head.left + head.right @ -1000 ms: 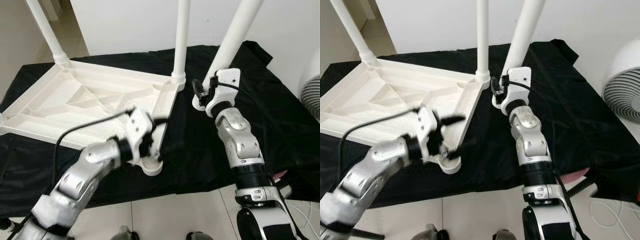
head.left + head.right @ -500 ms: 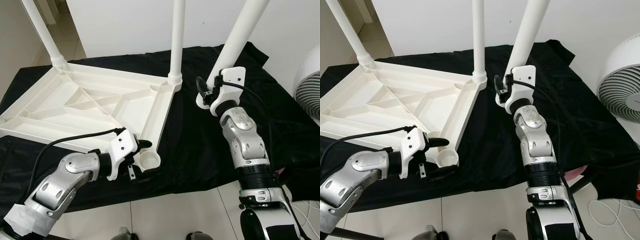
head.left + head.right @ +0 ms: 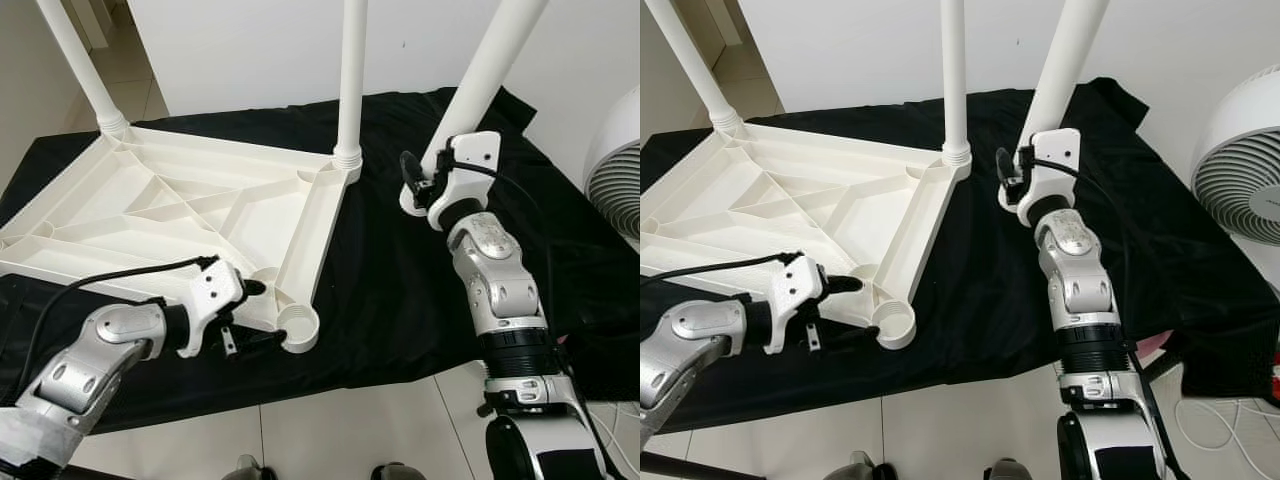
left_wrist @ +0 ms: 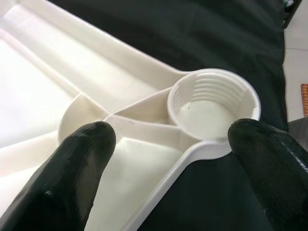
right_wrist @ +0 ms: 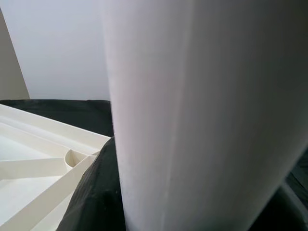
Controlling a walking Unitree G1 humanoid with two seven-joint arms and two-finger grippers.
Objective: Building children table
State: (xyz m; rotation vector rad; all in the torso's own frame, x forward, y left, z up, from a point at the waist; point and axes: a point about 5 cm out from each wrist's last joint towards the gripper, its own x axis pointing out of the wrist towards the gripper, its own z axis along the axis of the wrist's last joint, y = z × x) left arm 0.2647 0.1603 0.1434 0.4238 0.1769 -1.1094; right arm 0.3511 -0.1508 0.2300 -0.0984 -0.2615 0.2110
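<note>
Tabletop (image 3: 190,215): white plastic, lying upside down on the black cloth (image 3: 400,290), ribbed underside facing up; it takes up the left half of the cloth, with one corner pointing toward the near edge.
Fitted legs: one leg (image 3: 351,80) stands upright in the far-right corner socket; another leg (image 3: 75,60) stands upright in the far-left corner socket.
Open socket (image 4: 214,106): round, threaded inside, at the near-right corner of the tabletop; no leg in it.
Left hand (image 3: 243,315): at the near-right corner of the tabletop, just beside the open socket. Fingers (image 4: 79,159) spread wide apart, one on each side of the corner rib, closed on nothing.
Loose leg (image 3: 1065,65): white tube, tilted, its lower end over the cloth just right of the tabletop's far-right corner.
Right hand (image 3: 415,180): at the lower end of the loose leg, closed around it.
Fan (image 3: 1240,165): white, beyond the right edge of the cloth.
Floor (image 3: 330,430): pale tiles along the near edge.
</note>
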